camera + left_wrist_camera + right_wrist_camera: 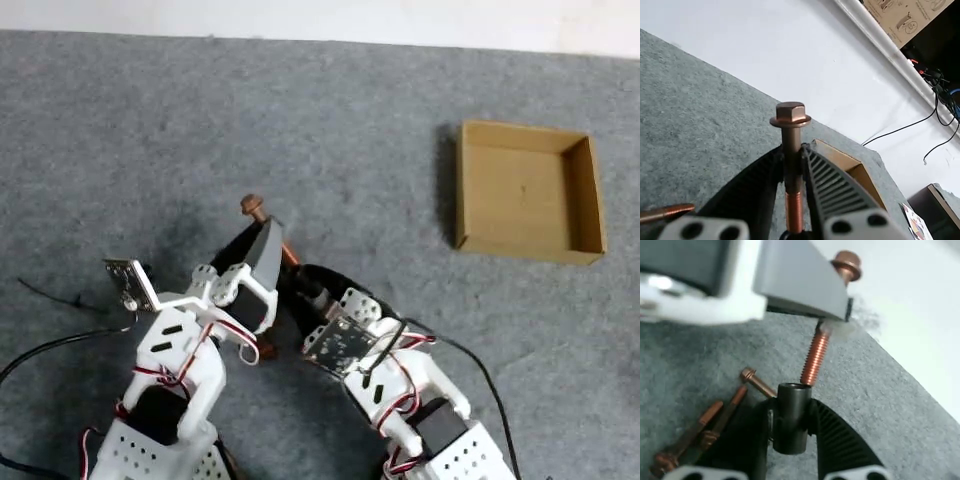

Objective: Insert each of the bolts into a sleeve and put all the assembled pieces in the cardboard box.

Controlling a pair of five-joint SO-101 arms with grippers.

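My left gripper (792, 160) is shut on a copper bolt (791, 150) by its shank, hex head up. In the high view that bolt (262, 222) sticks out past the left gripper (268, 250) at the table's middle. My right gripper (790, 412) is shut on a black sleeve (791, 415), held upright. The bolt's threaded end (815, 357) sits right at the sleeve's open mouth, hanging from the left gripper (805, 290) above it. The cardboard box (528, 190) lies empty at the far right.
Three loose copper bolts (715, 420) lie on the grey carpet beside the right gripper. Another bolt's threaded tip (667, 212) pokes in near the left gripper. Black cables (60, 340) trail from the cameras on both wrists.
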